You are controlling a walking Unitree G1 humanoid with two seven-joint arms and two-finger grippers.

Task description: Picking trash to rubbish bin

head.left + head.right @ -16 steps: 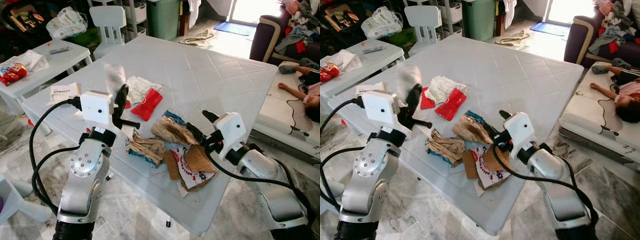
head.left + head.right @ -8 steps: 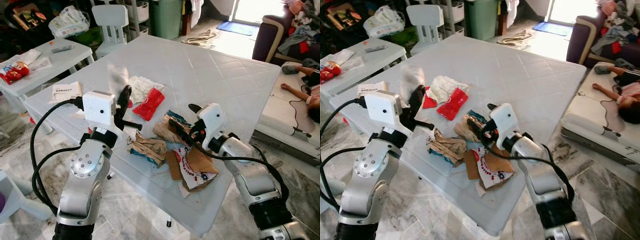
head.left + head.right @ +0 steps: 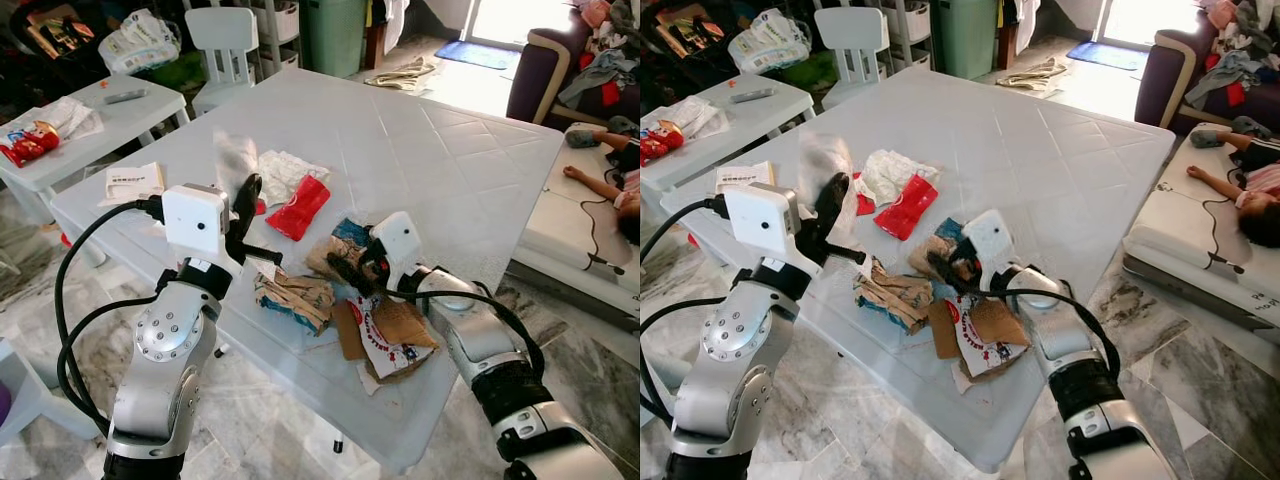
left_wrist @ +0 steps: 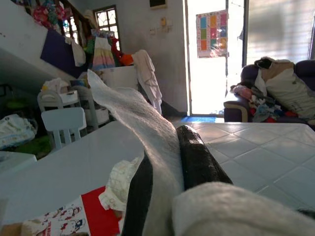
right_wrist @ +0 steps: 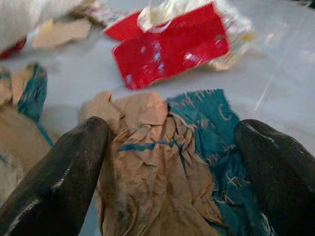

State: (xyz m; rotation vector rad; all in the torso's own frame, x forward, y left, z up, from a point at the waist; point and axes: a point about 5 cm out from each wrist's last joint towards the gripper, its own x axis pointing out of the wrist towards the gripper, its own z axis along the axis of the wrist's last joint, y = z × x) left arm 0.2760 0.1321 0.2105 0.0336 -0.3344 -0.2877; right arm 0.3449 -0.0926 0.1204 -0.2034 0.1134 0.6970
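Observation:
Trash lies on the white table (image 3: 450, 170). My left gripper (image 3: 245, 205) is raised over the table's left part, shut on a thin white plastic wrapper (image 3: 232, 158) that sticks up between its fingers (image 4: 197, 162). My right gripper (image 3: 350, 265) is open and low over a crumpled brown and teal paper bag (image 5: 162, 147), one finger on either side of it. Near it lie a red wrapper (image 3: 297, 207), white crumpled paper (image 3: 283, 170), a second crumpled brown bag (image 3: 295, 298) and a flat printed carton (image 3: 390, 335).
A green bin (image 3: 330, 35) and a white child's chair (image 3: 225, 40) stand beyond the table. A low side table (image 3: 90, 120) with snack packs is at the left. At the right a person (image 3: 610, 190) lies on a mattress by a sofa (image 3: 570, 60).
My right gripper has swung in from the right edge of the trash pile and come down over the brown and teal bag. The left gripper still holds the white wrapper up.

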